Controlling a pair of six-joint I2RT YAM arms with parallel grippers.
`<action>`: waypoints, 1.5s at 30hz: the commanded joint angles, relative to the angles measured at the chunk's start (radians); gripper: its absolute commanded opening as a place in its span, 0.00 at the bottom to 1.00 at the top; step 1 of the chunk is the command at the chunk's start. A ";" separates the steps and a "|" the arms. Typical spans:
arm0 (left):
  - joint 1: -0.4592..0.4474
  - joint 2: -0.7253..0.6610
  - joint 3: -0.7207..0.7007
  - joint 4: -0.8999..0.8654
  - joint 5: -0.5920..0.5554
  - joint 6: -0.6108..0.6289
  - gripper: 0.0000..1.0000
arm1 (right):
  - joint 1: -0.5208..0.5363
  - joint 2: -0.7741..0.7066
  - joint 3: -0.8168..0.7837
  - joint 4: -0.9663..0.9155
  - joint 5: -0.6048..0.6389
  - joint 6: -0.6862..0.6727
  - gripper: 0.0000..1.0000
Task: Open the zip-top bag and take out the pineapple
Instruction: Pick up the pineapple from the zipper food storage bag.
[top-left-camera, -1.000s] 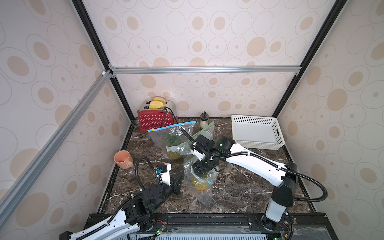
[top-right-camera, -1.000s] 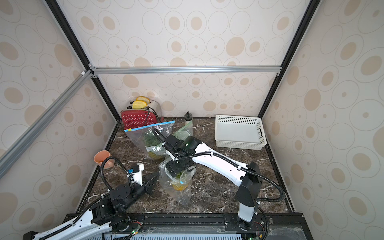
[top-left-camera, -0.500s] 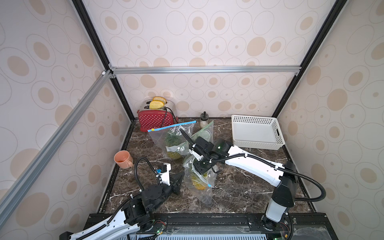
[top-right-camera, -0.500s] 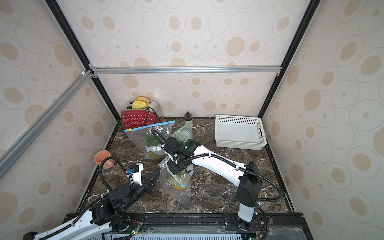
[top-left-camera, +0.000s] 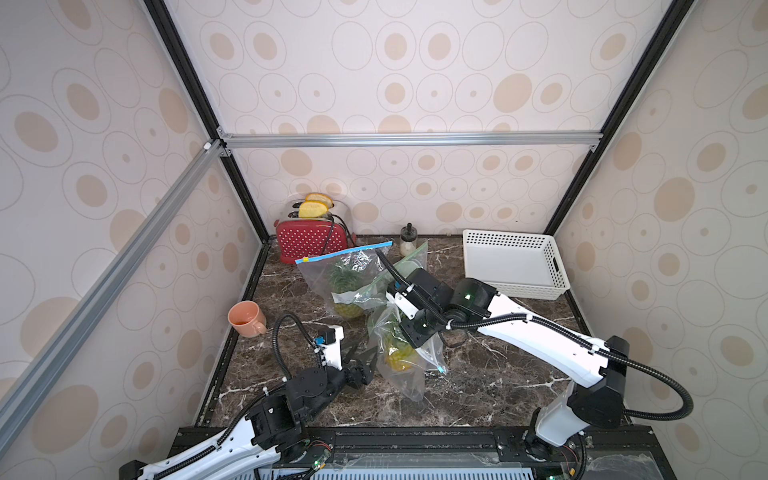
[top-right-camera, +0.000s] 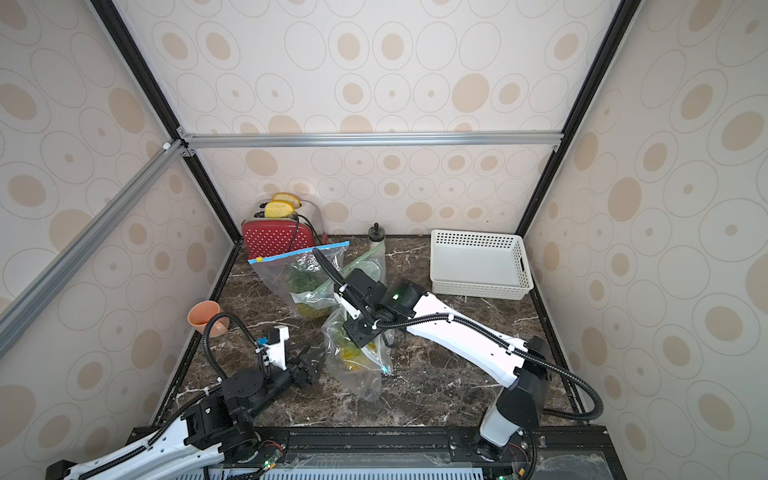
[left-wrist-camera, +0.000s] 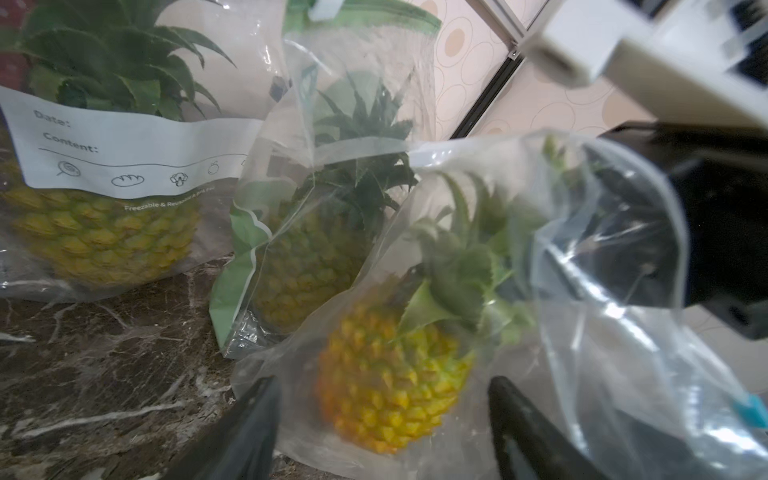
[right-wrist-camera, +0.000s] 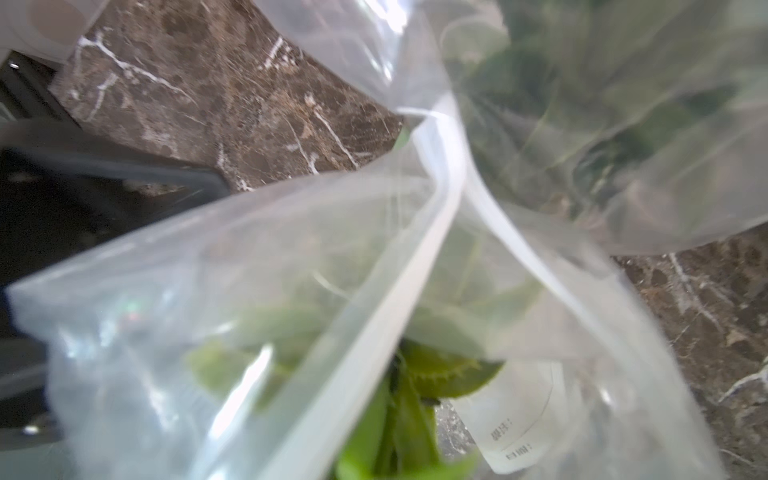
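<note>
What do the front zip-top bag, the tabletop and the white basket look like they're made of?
The front zip-top bag: thin clear plastic film, glossy; it crumples, glints, and the pineapple shows through.
The tabletop: polished dark brown marble or a marble-look surface; white veins and sheen, which one is unclear.
The white basket: likely moulded plastic, matte; evenly perforated walls with a handle slot.

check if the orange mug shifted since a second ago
No. The orange mug sits where it was, by the marble table's left edge, equally far from the red toaster.
</note>
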 joint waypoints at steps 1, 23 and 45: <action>0.001 0.016 0.027 0.069 -0.019 -0.049 0.99 | -0.025 -0.055 0.121 -0.030 -0.026 -0.071 0.00; 0.001 0.142 -0.166 0.655 -0.189 -0.364 0.99 | -0.118 -0.025 0.591 -0.367 -0.153 -0.246 0.00; 0.066 0.492 -0.051 1.128 -0.039 -0.350 0.89 | -0.102 -0.009 0.607 -0.324 -0.266 -0.255 0.00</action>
